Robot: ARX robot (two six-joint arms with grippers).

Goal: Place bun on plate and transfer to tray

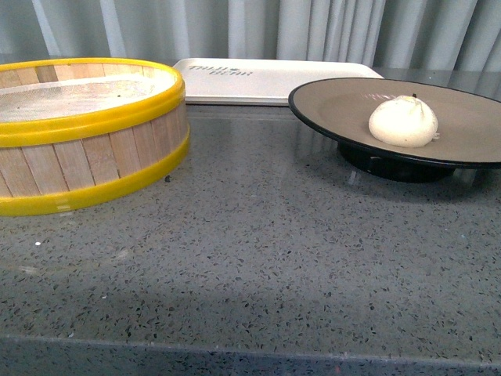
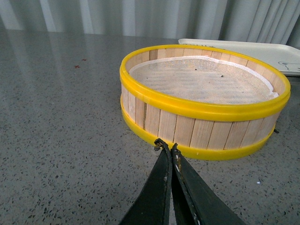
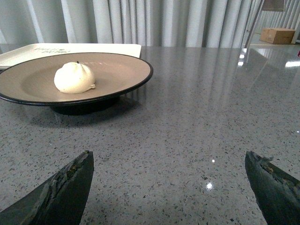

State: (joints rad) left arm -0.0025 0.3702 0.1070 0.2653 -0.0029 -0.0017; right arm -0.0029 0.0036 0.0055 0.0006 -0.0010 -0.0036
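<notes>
The cream-white bun (image 1: 403,121) sits on the tan-brown, black-rimmed plate (image 1: 329,106) at the right of the front view. The cream-white tray (image 1: 258,81) lies flat behind, between the plate and the steamer basket. Neither arm shows in the front view. In the right wrist view my right gripper (image 3: 168,159) is open and empty over bare counter, well short of the plate (image 3: 117,77) and bun (image 3: 74,78); the tray (image 3: 70,48) lies beyond. In the left wrist view my left gripper (image 2: 167,147) is shut and empty, its tips close to the basket's base.
A yellow-rimmed wooden steamer basket (image 1: 86,133) stands at the left, also in the left wrist view (image 2: 204,101), with only its liner inside. Grey speckled counter (image 1: 258,258) spreads in front. Curtains hang behind. A cardboard box (image 3: 278,35) lies far off.
</notes>
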